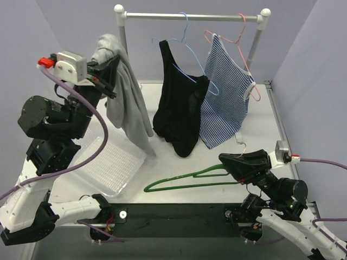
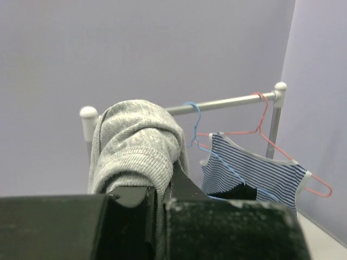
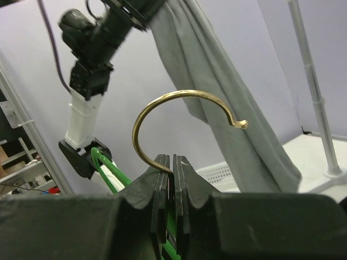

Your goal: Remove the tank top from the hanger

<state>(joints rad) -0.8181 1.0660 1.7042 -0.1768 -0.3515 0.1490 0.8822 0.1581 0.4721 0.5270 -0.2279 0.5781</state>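
Left arm: raised high at the left side of the desk (image 1: 260,127), elbow folded, wrist level with the upper part of the rack. Left gripper (image 1: 111,81) is clenched on the grey tank top (image 1: 127,108). In the left wrist view the fabric bunches over the top of the fingers (image 2: 179,181) and drops down between them. The garment hangs free from the gripper in a long fold, its lower end over the edge of the clear tray (image 1: 116,162).

Right arm: raised and stretched forward at the right, wrist well above the desk. Right gripper (image 3: 172,168) is closed tight on the neck of the green hanger (image 1: 184,181), just below its brass hook (image 3: 179,100). The hanger's body is held in the air above the near part of the desk, pointing left, and carries no garment. Tank top and green hanger are well apart.

Materials and shapes:
- Grey tank top: soft ribbed knit with a stitched hem edge.
- Green hanger: moulded plastic, triangular, with a round open hook of shiny metal.
- Tray: transparent plastic, shallow, with a dotted or gridded floor.
- Rail (image 1: 190,17): grey tube with white ball ends on uprights.
- Black tank top (image 1: 179,108) on a blue wire hanger (image 1: 184,38).
- Blue-and-white striped top (image 1: 225,97) on a pink wire hanger (image 1: 238,38). Both hang from the rail, touching side by side.
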